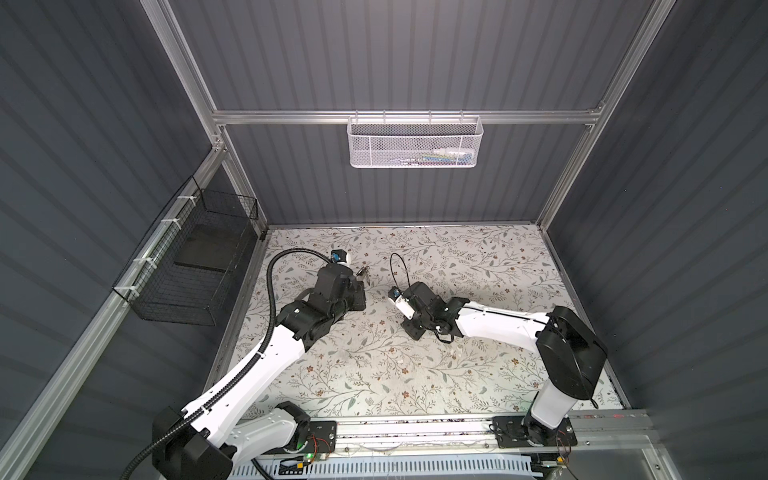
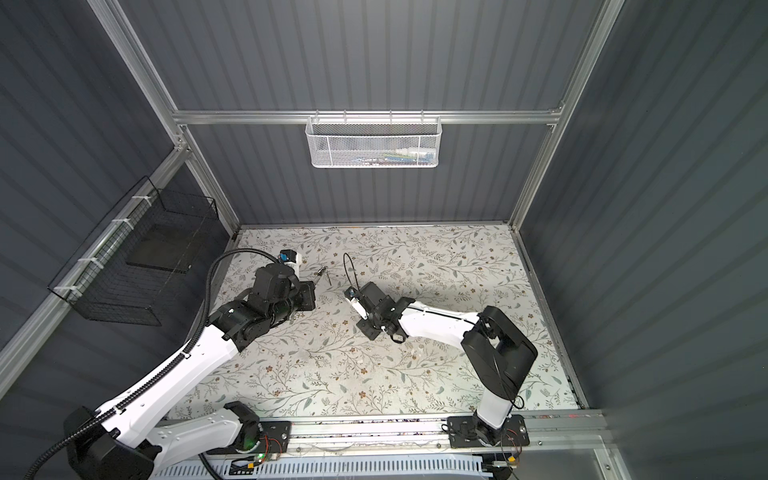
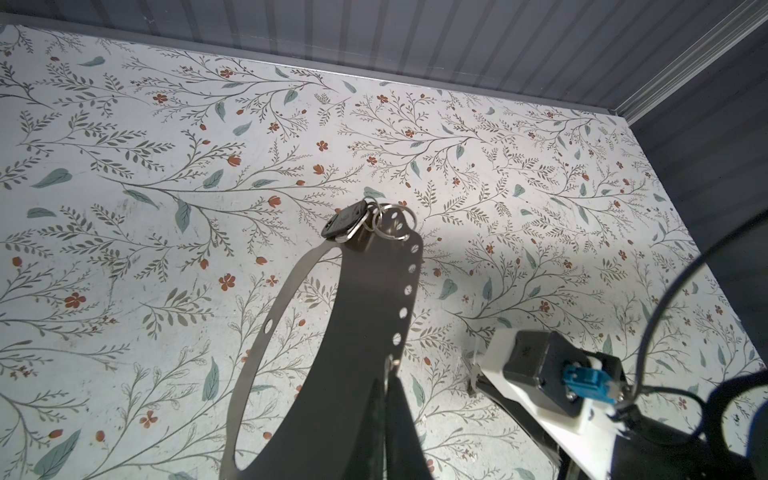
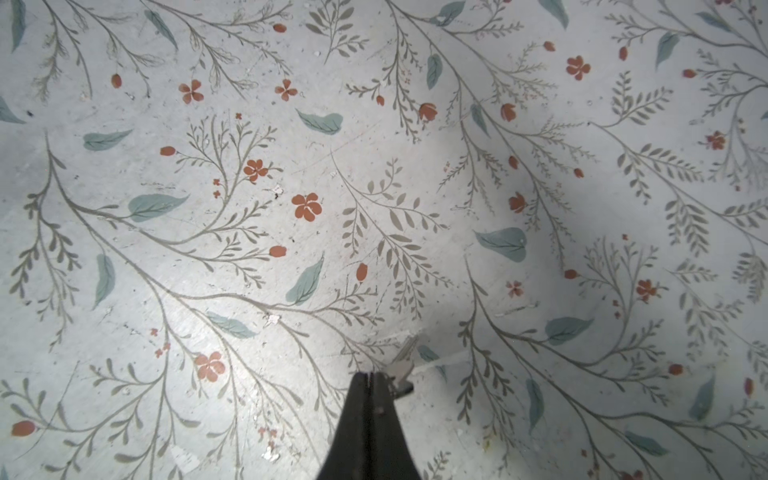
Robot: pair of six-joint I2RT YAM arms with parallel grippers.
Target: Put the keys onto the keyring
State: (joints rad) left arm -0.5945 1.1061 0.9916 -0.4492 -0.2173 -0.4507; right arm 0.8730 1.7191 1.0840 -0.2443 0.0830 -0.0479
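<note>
Currently, the left gripper [image 3: 388, 376] is clamped on the rim of the keyring [image 3: 357, 307]; one black key tag [image 3: 341, 224] hangs at its far end. The right gripper [image 4: 370, 376] is closed low over the table [image 4: 208, 249], with a small silver piece [image 4: 401, 365] just beside its tips.

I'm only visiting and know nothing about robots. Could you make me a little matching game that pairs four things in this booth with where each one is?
Things:
1. keyring
2. black key tag
3. white mesh basket
4. black wire basket

Places:
a. hung on the back rail
b. clamped in the left fingers
c. fixed to the left side rail
d. on split rings at the keyring's rim

Pairs: 1-b, 2-d, 3-a, 4-c
</note>
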